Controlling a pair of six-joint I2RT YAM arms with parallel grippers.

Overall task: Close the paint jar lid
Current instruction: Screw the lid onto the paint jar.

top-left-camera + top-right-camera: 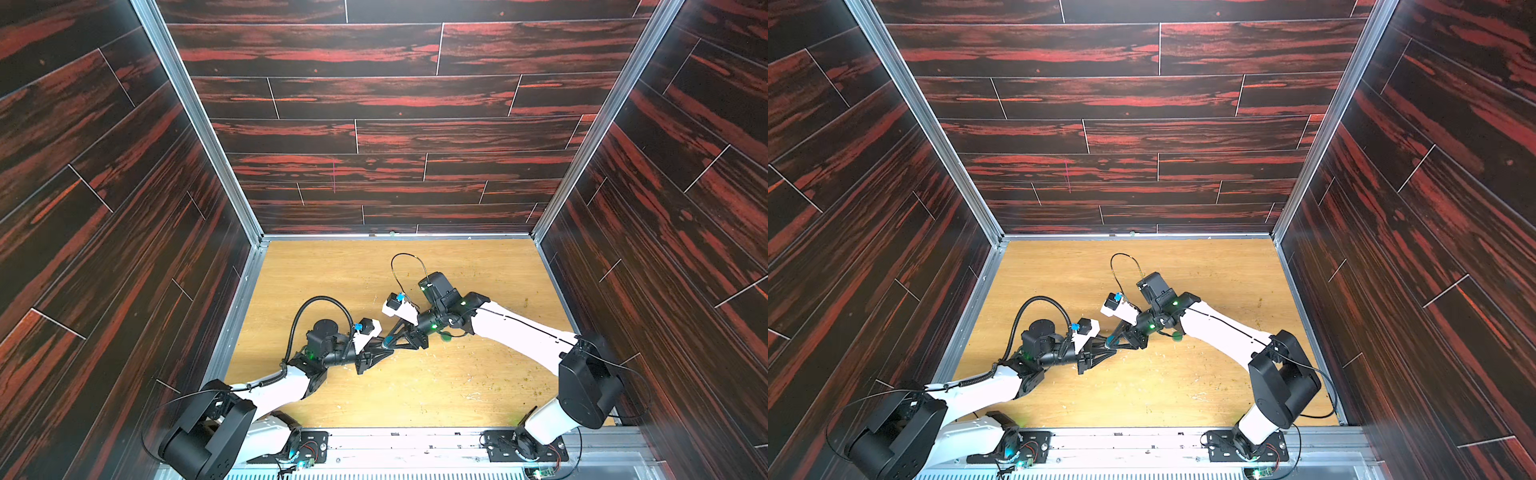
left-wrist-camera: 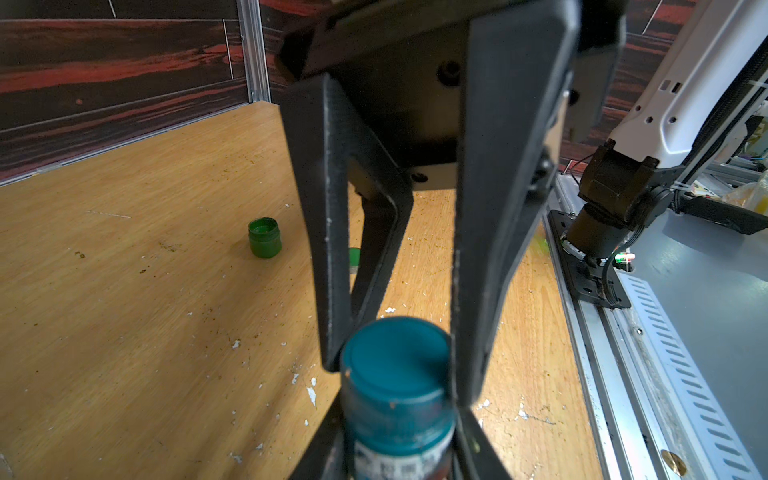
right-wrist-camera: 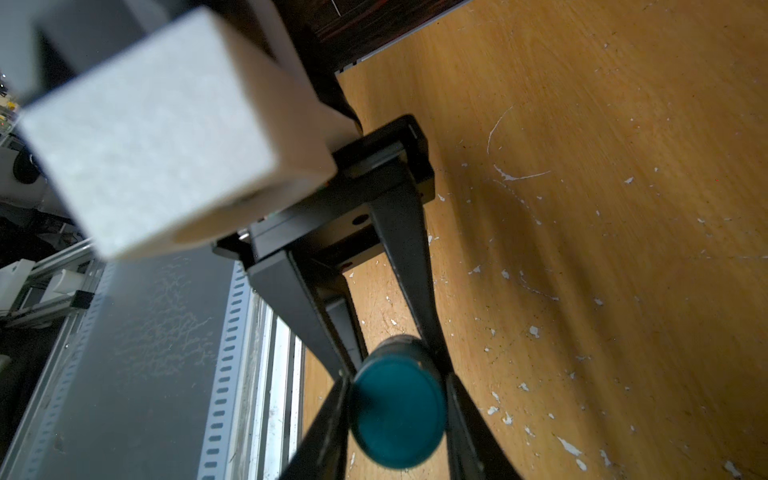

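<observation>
A small teal paint jar [image 2: 399, 440] with a white label is held off the wooden table, between the two arms. It shows in both top views as a teal spot [image 1: 387, 341] [image 1: 1109, 341]. My left gripper [image 2: 397, 432] is shut on the jar's body, a finger on each side. The teal lid [image 3: 397, 415] sits on top of the jar [image 2: 395, 365]. My right gripper [image 3: 397, 386] comes from the opposite side, its two fingers pressed against the lid's rim. In a top view the two grippers [image 1: 384, 349] [image 1: 394, 335] meet tip to tip.
A small green jar [image 2: 264, 237] stands open on the table beyond the grippers, with a green lid [image 2: 354, 257] half hidden behind a finger. The same green shows under the right arm [image 1: 446, 336]. Dark panelled walls enclose the table [image 1: 457, 395]. A metal rail [image 1: 415, 440] runs along the front.
</observation>
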